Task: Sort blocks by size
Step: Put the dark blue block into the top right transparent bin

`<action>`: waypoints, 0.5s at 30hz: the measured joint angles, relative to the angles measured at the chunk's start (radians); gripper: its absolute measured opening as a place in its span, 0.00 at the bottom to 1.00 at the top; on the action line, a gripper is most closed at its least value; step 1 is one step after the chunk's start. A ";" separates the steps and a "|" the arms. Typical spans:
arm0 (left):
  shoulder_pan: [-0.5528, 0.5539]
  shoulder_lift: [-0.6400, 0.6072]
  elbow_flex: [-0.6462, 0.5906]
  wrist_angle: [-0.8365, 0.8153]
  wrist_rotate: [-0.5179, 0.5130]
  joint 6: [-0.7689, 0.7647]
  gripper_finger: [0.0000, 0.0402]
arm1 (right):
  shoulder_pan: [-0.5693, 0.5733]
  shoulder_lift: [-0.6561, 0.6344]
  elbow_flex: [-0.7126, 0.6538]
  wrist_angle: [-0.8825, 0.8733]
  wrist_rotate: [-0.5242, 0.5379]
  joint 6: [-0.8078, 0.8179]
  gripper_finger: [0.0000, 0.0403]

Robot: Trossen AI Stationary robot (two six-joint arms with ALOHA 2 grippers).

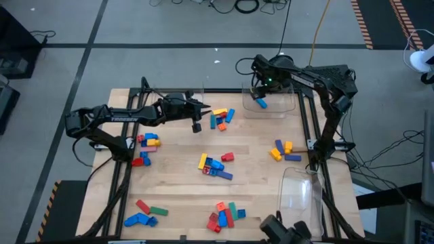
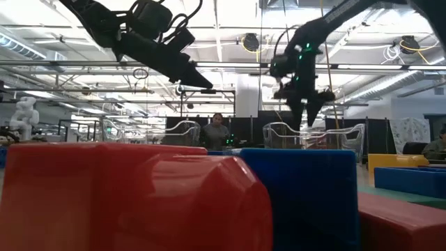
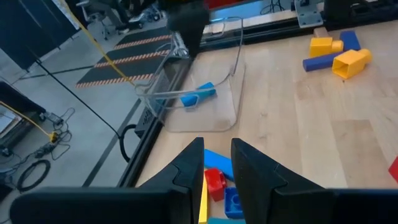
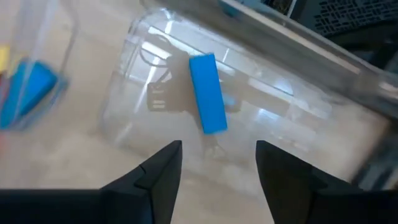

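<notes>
Blocks lie in loose groups on the wooden table (image 1: 258, 176): at the far middle (image 1: 220, 116), left (image 1: 148, 140), centre (image 1: 213, 165), right (image 1: 283, 150) and near edge (image 1: 224, 215). One blue block (image 4: 207, 93) lies flat on the floor of the clear tray (image 1: 271, 108) at the far right. My right gripper (image 4: 217, 162) hangs open above that tray, pointing down, with nothing between its fingers. My left gripper (image 3: 217, 168) hovers above the table just left of the far-middle group, its fingers a narrow gap apart and holding nothing.
A second clear tray (image 1: 178, 96) stands at the far edge behind my left gripper, and a third (image 1: 298, 193) at the near right. Large red and blue blocks (image 2: 139, 202) fill the front of the low view. People sit in the room beyond the table (image 2: 217, 131).
</notes>
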 joint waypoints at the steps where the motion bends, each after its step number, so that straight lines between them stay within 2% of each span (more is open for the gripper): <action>1: 0.000 0.000 0.000 0.001 0.000 0.000 0.21 | 0.006 -0.024 0.000 -0.021 0.000 -0.003 0.46; 8: -0.009 0.000 0.000 -0.006 0.000 -0.007 0.21 | 0.062 -0.155 0.002 -0.206 0.004 0.008 0.42; 15: -0.029 0.000 0.000 -0.024 0.000 -0.006 0.21 | 0.178 -0.236 -0.044 -0.361 0.068 0.014 0.40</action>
